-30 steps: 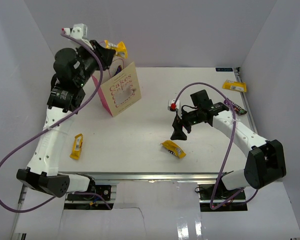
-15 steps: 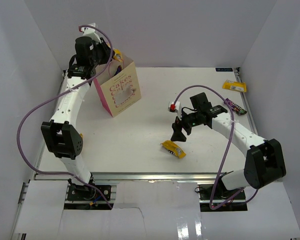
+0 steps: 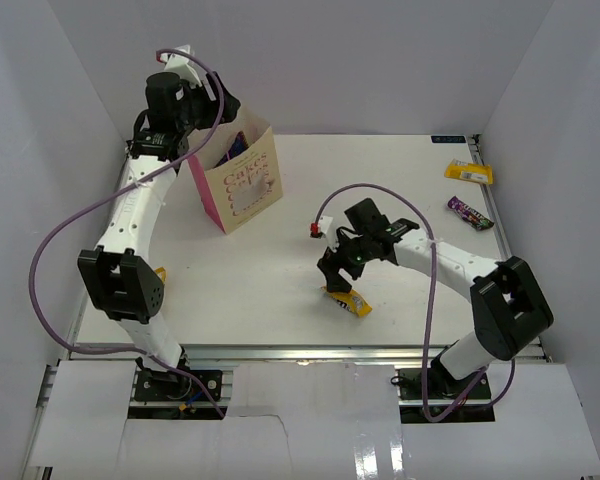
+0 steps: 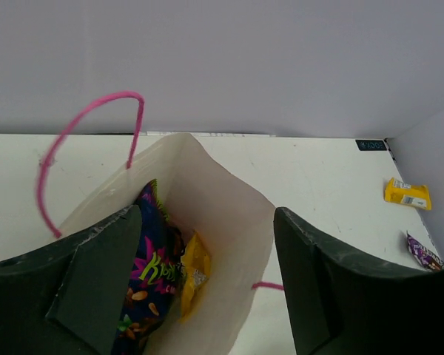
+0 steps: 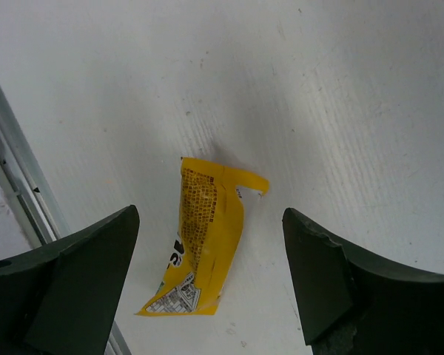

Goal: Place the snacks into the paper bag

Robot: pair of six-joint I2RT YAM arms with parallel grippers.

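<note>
While the left gripper [image 4: 207, 214] hangs over the mouth of the paper bag [image 4: 229, 200] at the upper left of the overhead view, you see its fingers spread wide and empty. The purple-blue cookie bag [image 4: 152, 274] and a first yellow bar [image 4: 194, 270] lie inside. At lower centre, the right gripper [image 5: 207, 214] straddles a second yellow bar [image 5: 207, 251] on the table [image 5: 355, 89] with its fingers released and clear of the wrapper. A third yellow bar [image 3: 469, 173] and a dark purple bar [image 3: 469, 212] lie near the table's right edge.
</note>
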